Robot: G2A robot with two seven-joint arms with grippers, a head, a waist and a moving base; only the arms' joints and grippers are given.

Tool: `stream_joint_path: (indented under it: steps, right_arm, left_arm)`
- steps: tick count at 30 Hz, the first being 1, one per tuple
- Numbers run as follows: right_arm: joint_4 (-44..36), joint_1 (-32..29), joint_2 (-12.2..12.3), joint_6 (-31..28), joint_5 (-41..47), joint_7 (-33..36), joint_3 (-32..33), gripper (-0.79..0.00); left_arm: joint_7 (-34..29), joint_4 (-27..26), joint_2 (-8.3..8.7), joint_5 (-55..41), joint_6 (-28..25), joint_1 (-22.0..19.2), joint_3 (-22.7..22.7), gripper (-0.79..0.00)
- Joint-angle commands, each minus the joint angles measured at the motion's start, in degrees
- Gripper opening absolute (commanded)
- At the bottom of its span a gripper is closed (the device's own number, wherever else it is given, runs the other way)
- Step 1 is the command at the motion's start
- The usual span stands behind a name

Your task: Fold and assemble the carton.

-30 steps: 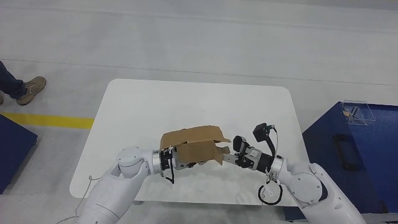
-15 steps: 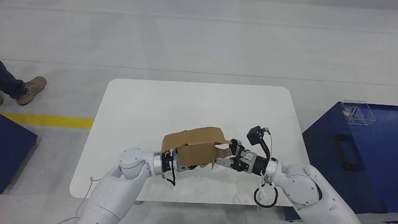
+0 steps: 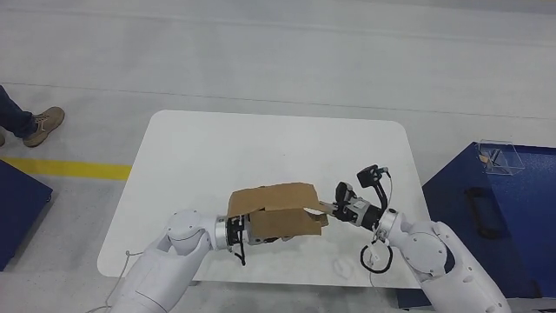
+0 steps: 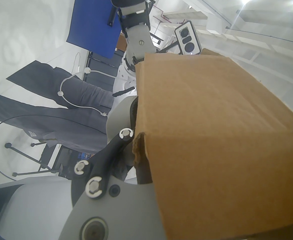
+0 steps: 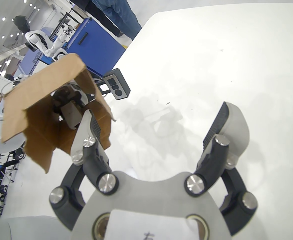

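Finding: the brown corrugated cardboard carton [image 3: 276,213] is part-formed and held off the white bench [image 3: 217,148], above its near edge, between my two arms. My left hand [image 3: 243,230] is clamped on one carton wall, as far as I can judge; its fingers are mostly hidden by board, but nothing else carries the load. My right hand [image 5: 156,116] is spread wide and grips nothing, with one fingertip against the loose end flap [image 5: 104,116] and the other out over bare bench. Risks noted: the carton hangs from a single-wall grip, so a sideways push from my right hand could swing it or slide it out of the left hand. The end flap is unfolded and may spring back or snag on the ribbed finger pad. The frayed corner [image 4: 137,148] next to my left fingers could tear further if the wall is levered. A hard push could also flatten the half-open tube instead of squaring it. On coverage: the top view gives the carton's place on the bench and its flat upper panel. The right wrist view adds the open end, the hanging flaps and a left finger inside the tube. The left wrist view adds the outer wall and the damaged corner.
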Motion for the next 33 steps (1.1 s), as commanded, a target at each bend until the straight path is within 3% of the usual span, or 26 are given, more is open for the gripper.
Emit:
stream_joint_path:
  steps: [1, 14, 25, 33]
  right_arm:
    - [0.59, 0.68, -0.22, 0.29, -0.20, -0.03, -0.78, 0.000]
    - [3.28, 3.15, -1.42, 1.01, -1.26, -1.26, -3.72, 0.000]
    - [-1.04, -0.91, -0.38, -2.77, 10.11, 0.36, 5.73, 0.000]
    - [-7.05, -5.86, 0.15, -5.93, 6.31, 1.14, 8.38, 0.000]
  left_arm:
    - [-0.44, -0.40, 0.08, 0.19, -0.20, 0.23, 0.03, -0.785]
    - [-3.70, -2.47, 0.60, 2.75, -2.89, 1.19, 0.67, -0.785]
    - [-2.44, -1.53, 0.66, 2.65, -2.11, 0.97, 0.59, -0.785]
    - [0.94, -2.52, 0.50, 1.38, 1.39, 1.67, 1.39, -0.785]
